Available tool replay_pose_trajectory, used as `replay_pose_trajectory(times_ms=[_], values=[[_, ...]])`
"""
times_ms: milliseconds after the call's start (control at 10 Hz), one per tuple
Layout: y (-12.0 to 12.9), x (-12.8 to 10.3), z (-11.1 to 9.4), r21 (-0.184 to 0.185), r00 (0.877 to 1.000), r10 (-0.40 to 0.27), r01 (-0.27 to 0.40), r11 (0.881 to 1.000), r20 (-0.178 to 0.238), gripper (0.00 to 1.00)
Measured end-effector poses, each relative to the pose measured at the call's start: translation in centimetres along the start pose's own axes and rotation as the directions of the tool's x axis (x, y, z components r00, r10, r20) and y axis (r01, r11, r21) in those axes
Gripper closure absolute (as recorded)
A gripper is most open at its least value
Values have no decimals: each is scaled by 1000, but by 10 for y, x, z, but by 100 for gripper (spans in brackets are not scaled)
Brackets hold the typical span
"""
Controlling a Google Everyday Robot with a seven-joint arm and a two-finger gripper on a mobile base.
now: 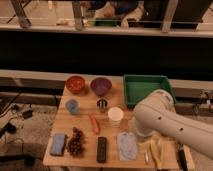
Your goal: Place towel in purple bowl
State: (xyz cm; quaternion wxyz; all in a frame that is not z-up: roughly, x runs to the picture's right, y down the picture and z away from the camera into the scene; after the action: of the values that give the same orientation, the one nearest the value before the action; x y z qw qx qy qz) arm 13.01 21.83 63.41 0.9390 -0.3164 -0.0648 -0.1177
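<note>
On the table's (84, 114) front edge the towel (127, 145) lies flat, well apart from the purple bowl (101, 86) at the back.

The white arm (165, 122) reaches over the table's right side, its casing just beside the towel's right edge. The gripper is hidden behind that casing, its jaws spread wide with nothing in them. The purple bowl stands between a red bowl (76, 84) and a green tray (148, 89). A white cup (115, 116) stands between the towel and the purple bowl; a blue block (58, 144) lies at the front left.
</note>
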Motion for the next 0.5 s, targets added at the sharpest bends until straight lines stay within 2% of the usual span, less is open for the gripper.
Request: replay_pose_trajectory(times_ms=[300,500], values=[[7,-24,18,-5,998,-61,62,998,17,20],[-1,-27,32,5,996,-81,81,997,27,20]])
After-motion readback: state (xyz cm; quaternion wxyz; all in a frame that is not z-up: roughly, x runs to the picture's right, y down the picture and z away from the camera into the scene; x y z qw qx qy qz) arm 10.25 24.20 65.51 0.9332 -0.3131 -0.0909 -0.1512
